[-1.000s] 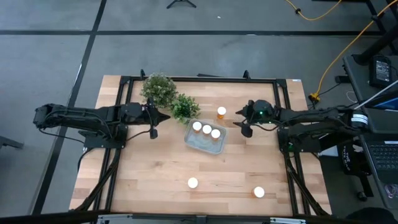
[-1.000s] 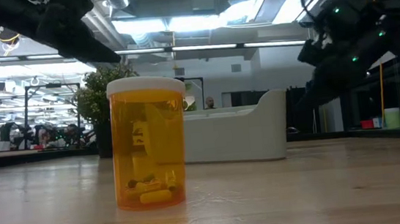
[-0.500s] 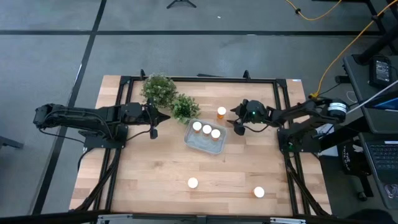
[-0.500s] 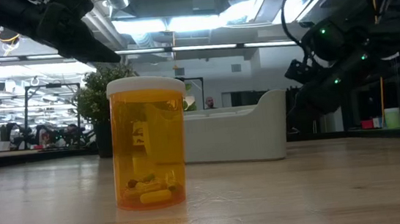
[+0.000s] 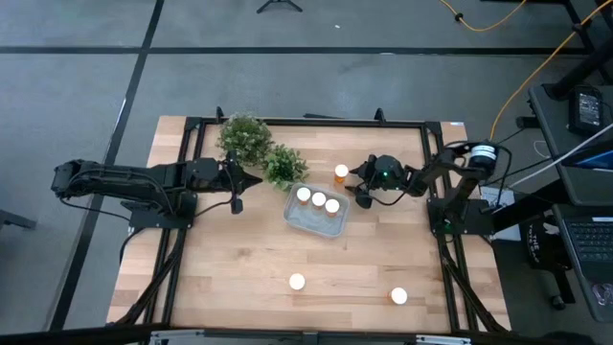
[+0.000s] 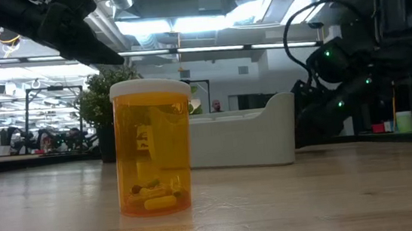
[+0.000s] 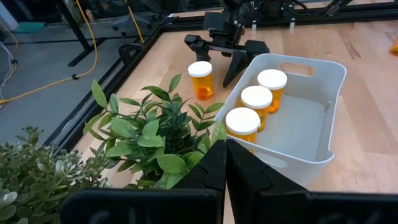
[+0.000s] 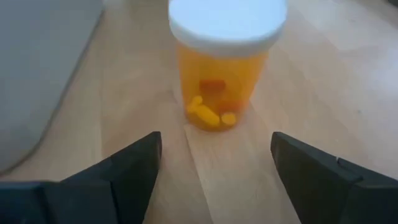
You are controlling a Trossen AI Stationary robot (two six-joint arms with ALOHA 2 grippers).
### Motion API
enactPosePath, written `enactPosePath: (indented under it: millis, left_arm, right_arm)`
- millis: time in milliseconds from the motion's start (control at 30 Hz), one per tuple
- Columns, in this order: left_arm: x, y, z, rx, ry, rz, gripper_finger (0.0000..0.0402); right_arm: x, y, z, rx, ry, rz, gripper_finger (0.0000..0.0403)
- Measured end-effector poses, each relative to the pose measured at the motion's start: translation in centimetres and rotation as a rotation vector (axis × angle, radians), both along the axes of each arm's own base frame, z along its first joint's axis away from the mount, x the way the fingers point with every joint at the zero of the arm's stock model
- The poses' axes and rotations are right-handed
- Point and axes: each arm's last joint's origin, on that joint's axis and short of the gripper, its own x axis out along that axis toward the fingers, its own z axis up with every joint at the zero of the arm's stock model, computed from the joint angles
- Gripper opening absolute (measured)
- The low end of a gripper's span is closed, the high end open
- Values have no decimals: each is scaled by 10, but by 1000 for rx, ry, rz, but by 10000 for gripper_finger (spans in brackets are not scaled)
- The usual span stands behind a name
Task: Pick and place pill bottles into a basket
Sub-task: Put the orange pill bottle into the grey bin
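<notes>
Just right of centre in the high view, the right gripper [image 5: 355,188] is spread wide, aimed at a bottle [image 5: 341,172] standing beside the basket [image 5: 301,219] at its upper right. Three bottles [image 5: 318,199] are held in the basket; two more [image 5: 297,282] are seen near the lower edge. The left gripper [image 5: 236,192], fingers pressed together, is parked left of the plants [image 5: 246,136]

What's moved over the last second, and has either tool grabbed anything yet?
The right tool has slid left across the table toward the loose pill bottle beside the basket. It is open with the bottle ahead of it, and nothing is gripped. The left tool, shut and empty, stayed by the plants. The three bottles in the basket and the two near the front edge haven't moved.
</notes>
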Motion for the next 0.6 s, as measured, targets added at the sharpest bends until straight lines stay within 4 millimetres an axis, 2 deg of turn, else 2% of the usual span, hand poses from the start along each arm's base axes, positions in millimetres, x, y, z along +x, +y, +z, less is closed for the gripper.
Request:
enactPosePath:
  millis: [367,600]
  left_arm:
    - [0,0,0,8,2,0,2]
    - [0,0,0,8,3,-1,7]
  right_arm:
    - [21,-10,-13,-8,-39,54,307]
    - [21,-12,-12,-11,-35,48,306]
